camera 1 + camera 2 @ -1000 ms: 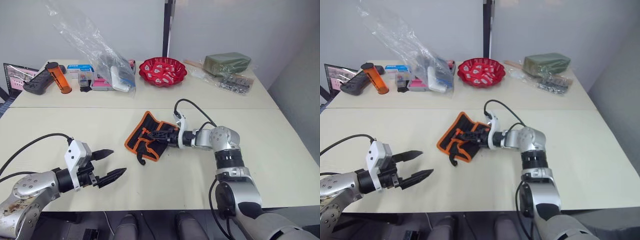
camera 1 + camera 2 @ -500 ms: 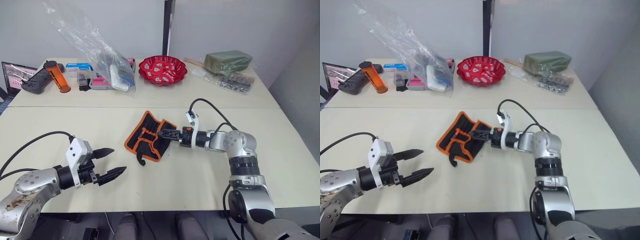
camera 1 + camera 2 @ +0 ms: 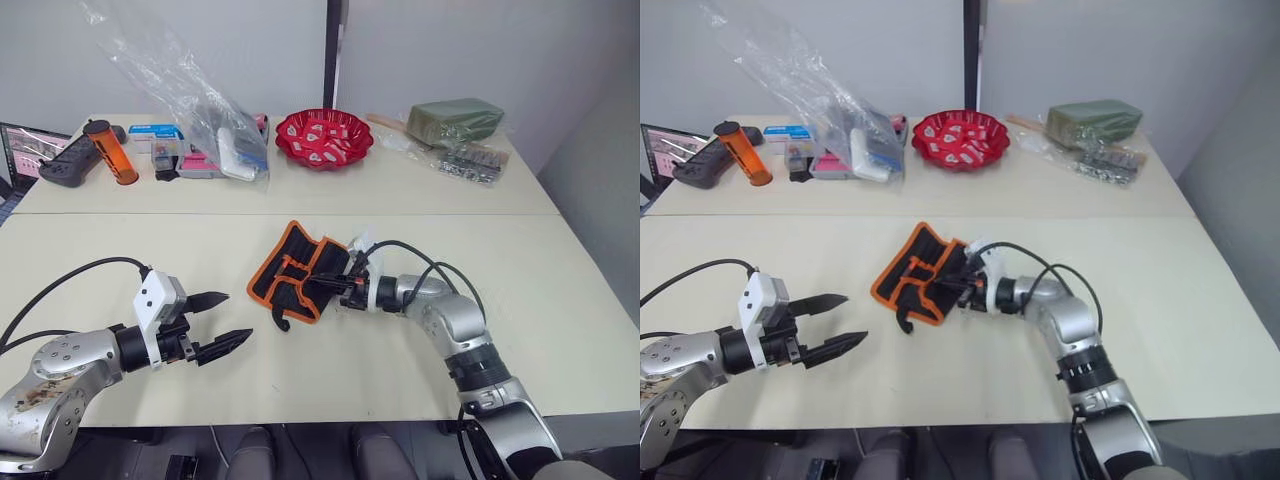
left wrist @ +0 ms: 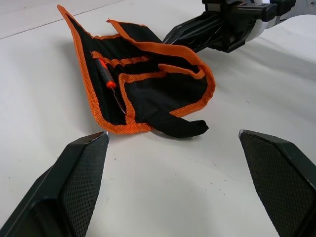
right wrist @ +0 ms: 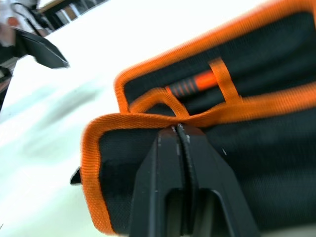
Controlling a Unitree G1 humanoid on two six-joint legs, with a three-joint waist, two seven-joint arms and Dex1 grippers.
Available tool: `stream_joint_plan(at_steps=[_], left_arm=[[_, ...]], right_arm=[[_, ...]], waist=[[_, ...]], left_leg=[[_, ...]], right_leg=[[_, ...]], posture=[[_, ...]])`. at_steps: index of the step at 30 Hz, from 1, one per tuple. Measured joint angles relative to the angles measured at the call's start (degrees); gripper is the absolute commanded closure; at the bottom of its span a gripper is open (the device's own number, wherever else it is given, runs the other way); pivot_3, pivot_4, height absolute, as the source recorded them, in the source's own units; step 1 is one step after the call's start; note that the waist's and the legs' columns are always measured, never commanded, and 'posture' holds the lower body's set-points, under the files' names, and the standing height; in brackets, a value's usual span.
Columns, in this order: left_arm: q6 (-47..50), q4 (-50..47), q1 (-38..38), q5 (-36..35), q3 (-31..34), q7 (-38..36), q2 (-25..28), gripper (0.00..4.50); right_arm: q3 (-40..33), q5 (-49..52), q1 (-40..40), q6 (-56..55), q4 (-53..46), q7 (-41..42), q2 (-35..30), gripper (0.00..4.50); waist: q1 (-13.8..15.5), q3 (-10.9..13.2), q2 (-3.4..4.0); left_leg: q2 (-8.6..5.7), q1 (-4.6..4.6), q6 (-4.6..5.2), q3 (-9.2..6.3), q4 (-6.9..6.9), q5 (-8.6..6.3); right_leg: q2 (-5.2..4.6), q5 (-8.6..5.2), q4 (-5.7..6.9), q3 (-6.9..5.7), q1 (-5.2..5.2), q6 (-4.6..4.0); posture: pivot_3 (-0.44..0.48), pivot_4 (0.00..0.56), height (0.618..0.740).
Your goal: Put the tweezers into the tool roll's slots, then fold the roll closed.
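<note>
My right jaws [image 5: 180, 131] are pressed together, fingertip to fingertip, with their tips against the orange-trimmed edge of the tool roll [image 3: 300, 272]; whether any fabric is pinched between them I cannot tell. From the head views, the right jaws lie low over the counter [image 3: 560, 300] at the roll's side nearest my right arm.

The tool roll rests on the counter near its middle, partly folded: one flap is turned over the body, and the orange edging runs round the outline. Its short black strap [image 4: 180, 127] lies flat on the counter, pointing toward the counter's near edge. On the exposed inner face the slots [image 4: 121, 64] show as a row under an orange band. One slim tool with an orange-red grip [image 4: 104, 75] sits in a slot. The black tweezers themselves cannot be made out against the black fabric.

My left jaws [image 3: 222, 322] are spread wide and hold nothing. They hover above the counter, well apart from the roll, pointing toward it.

Along the far edge of the counter stand a red bowl [image 3: 325, 138], a clear plastic bag [image 3: 190, 100], an orange cylinder [image 3: 110, 152] and a green block in wrapping [image 3: 455, 120].
</note>
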Motion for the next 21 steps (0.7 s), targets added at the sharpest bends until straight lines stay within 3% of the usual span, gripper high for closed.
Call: stream_joint_plan(at_steps=[9, 13, 21], left_arm=[[0.0, 0.0, -0.3, 0.2, -0.4, 0.1, 0.0, 0.00], [0.0, 1.1, -2.9, 0.5, -1.8, 0.9, -1.0, 0.00], [0.3, 12.3, -10.2, 0.5, -1.5, 6.3, -6.7, 0.00]], right_arm=[[5.2, -7.8, 0.0, -10.0, 5.6, 3.5, -0.8, 4.47], [7.2, -11.3, -1.6, -12.5, 7.6, 4.0, -1.4, 4.47], [8.2, -14.4, -2.9, -13.3, 8.8, 2.7, -1.7, 4.47]], waist=[[0.1, 0.0, 0.00], [0.0, 0.0, -0.01], [0.4, -0.2, -0.21]], left_leg=[[0.00, 0.05, 0.00, -0.01, 0.00, 0.00], [0.00, 0.53, -0.01, -0.01, 0.00, 0.00], [-0.01, 1.09, -0.01, -0.02, 0.02, 0.00]], right_leg=[[0.00, 0.07, 0.02, -0.01, 0.04, -0.13], [0.00, -0.01, 0.00, -0.01, 0.52, 0.00], [0.00, -0.06, -0.02, -0.02, 1.04, -0.06]], posture=[[0.000, 0.150, 0.740], [0.000, 0.150, 0.740], [0.000, 0.150, 0.740]])
